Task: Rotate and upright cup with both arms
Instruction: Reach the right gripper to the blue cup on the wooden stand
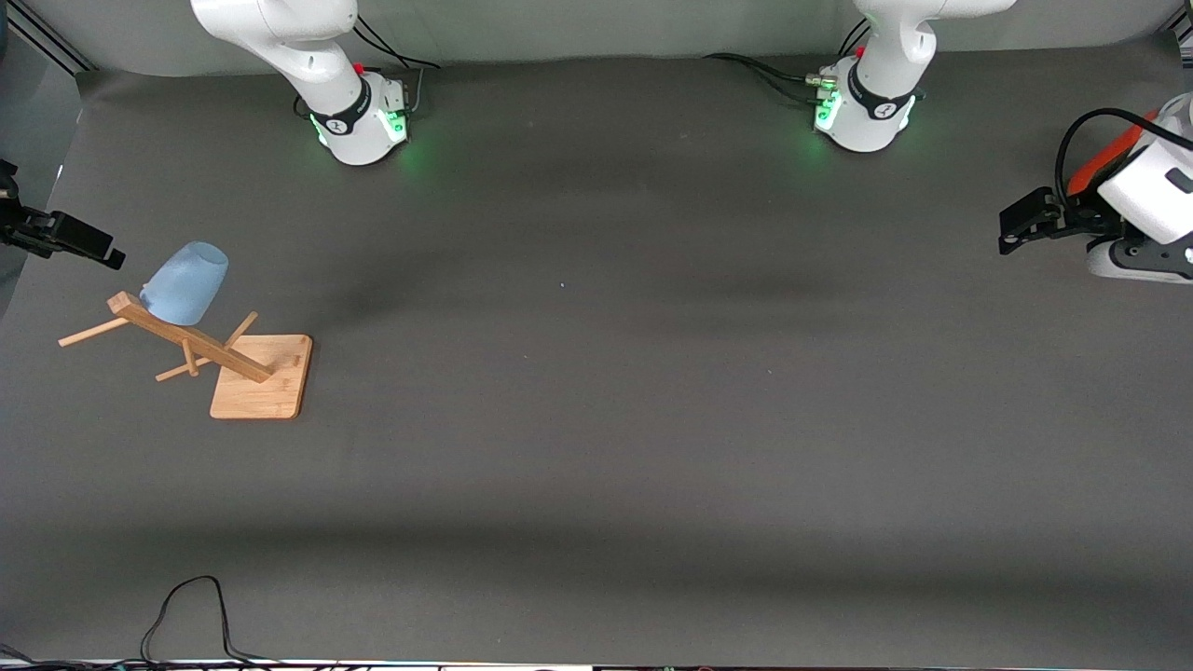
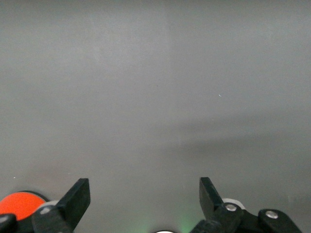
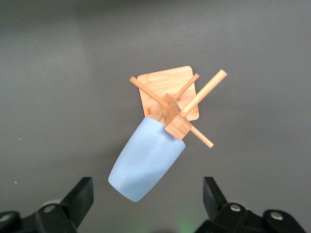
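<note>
The pale-blue cup (image 1: 186,282) hangs mouth-down on a peg of a wooden rack (image 1: 264,377), its closed base pointing up and tilted. My right gripper (image 1: 70,238) hovers in the air beside the rack, at the right arm's end of the table. In the right wrist view the cup (image 3: 146,160) lies below my open right gripper (image 3: 147,190), apart from both fingers. My left gripper (image 1: 1021,224) waits at the left arm's end of the table. In its wrist view the left gripper (image 2: 143,188) is open over bare table with nothing between its fingers.
The rack (image 3: 170,97) has a square wooden base and several thin pegs sticking out of its post. An orange part (image 1: 1109,158) shows beside the left wrist. A black cable (image 1: 186,615) lies at the table edge nearest the front camera. The dark mat (image 1: 596,373) covers the table.
</note>
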Robot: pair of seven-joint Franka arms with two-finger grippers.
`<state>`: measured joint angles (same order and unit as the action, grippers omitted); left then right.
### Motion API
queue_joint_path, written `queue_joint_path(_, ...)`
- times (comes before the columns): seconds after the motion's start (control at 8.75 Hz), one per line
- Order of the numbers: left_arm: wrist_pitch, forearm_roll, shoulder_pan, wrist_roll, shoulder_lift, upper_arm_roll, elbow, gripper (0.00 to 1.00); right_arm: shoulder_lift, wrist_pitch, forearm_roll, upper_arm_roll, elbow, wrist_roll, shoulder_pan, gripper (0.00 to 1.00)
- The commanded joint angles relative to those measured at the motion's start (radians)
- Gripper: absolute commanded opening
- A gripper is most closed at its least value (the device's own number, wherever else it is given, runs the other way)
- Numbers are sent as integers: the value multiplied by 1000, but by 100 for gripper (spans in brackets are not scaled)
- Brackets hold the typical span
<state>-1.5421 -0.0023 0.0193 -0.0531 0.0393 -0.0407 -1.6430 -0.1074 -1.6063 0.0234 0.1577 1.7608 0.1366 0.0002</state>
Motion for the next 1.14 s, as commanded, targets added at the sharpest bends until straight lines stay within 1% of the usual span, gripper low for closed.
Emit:
queue_joint_path(0.0,26,-11,-2,-11,11,-2,-6,100,-21,5,-5,0,23,253,15,100)
queue_joint_path(0.23,54,-11,2,11,21,-5,-6,100,-28,5,-28,0,49,439,15,100)
queue_joint_path(0.34,56,-11,2,16,21,-5,-4,100,-37,-16,-28,0,90,451,17,100)
queue_joint_path(0.69,74,-11,-2,16,27,-4,-1,100,-115,-199,-28,0,309,474,15,100)
queue_joint_path(1.03,76,-11,-2,16,27,-2,-1,100,-109,-322,-28,3,410,474,14,100)
